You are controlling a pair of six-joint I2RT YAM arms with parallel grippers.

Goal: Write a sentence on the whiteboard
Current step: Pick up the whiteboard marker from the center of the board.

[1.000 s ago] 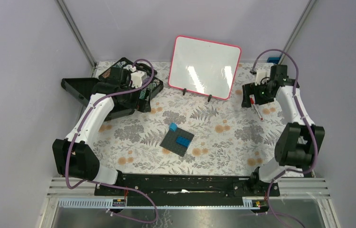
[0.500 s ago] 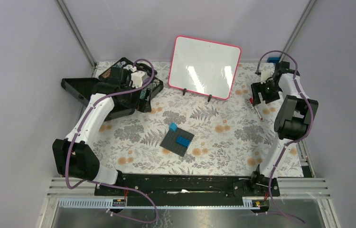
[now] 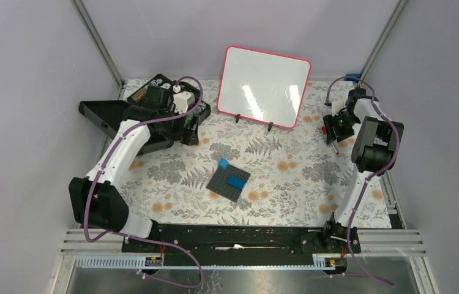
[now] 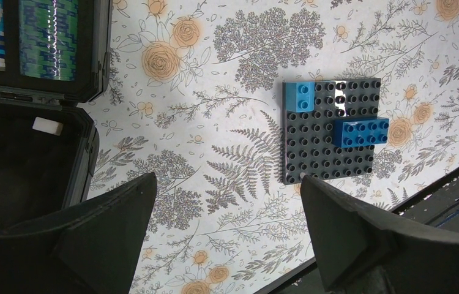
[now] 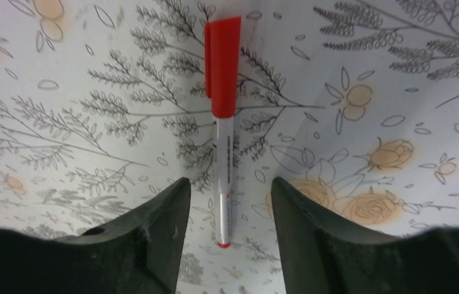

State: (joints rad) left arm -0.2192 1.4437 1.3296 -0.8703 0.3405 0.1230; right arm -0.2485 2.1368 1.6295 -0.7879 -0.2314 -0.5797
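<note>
Fingers [image 5: 153,245] of the right gripper [image 5: 227,184] stand on both sides of the red marker [image 5: 224,153], which lies flat on the flowered cloth [image 5: 368,92] with its cap [image 5: 222,67] pointing away from the wrist. They are not clenched: in the right wrist view a thin strip of cloth shows on each side of the barrel, so nothing is grasped yet. Compared with a second ago, the fingers are narrower and the gripper is lower over the marker. I judge that the pick-up is beginning now and the closing is only partly done.

The whiteboard [image 3: 264,86] leans upright at the far middle of the table on its two black feet, well apart from the marker. Its surface is blank; no sentence is written, so the writing itself has not started.

The right arm has also changed its shape. Its elbow, which was high and near the base, is now lower and folded close behind the wrist, and the wrist points down at the cloth by the far right edge.

On the other side, the left gripper [image 4: 227,179] is fully released and empty. It hovers beside the open black case [image 3: 101,113], with the dark grey plate [image 4: 328,135] in sight below it.
</note>
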